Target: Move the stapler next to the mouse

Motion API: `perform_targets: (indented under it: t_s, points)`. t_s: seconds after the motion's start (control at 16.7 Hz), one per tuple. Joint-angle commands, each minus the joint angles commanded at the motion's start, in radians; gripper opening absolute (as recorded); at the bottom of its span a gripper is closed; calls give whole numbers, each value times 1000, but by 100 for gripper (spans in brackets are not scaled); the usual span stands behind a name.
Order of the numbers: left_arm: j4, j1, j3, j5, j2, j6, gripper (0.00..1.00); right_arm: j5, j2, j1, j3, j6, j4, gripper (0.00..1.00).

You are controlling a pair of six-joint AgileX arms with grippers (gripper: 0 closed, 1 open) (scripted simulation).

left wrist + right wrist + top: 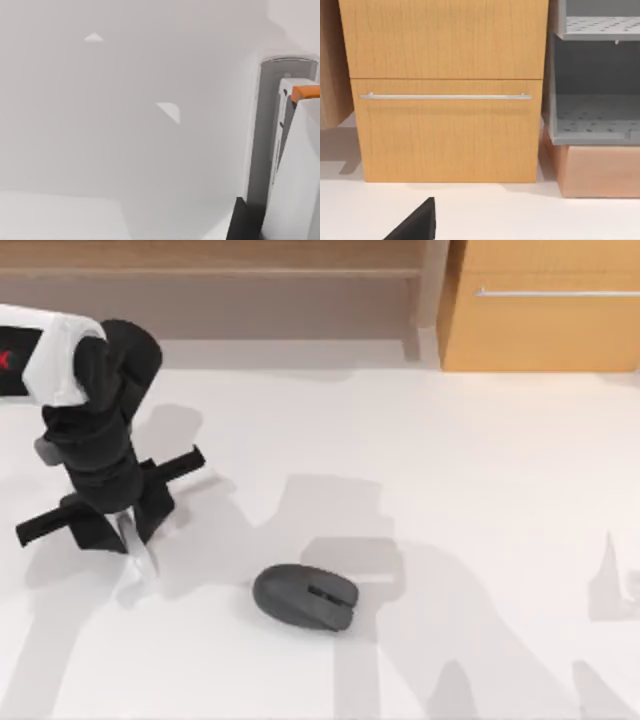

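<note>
The table (450, 490) is wide, white and bare of texture, which is the root of the risk. The left arm leans over its nine o'clock side, its left claw (130, 535) pointing down over the stapler (140, 558), a pale sliver just beneath it. I cannot tell how wide that claw stands or whether it grips anything. The mouse (305, 597) lies well apart toward four o'clock from the stapler. A slender, slick body could pivot or slip from a shallow pinch, and a low carry could knock the mouse.
</note>
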Motion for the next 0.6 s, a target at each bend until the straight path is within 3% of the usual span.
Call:
perform_targets:
  t_s: [0.6]
  points:
    - [-109, 0, 58, 0, -50, -1, 0, 0, 0, 0, 0, 0, 0, 100]
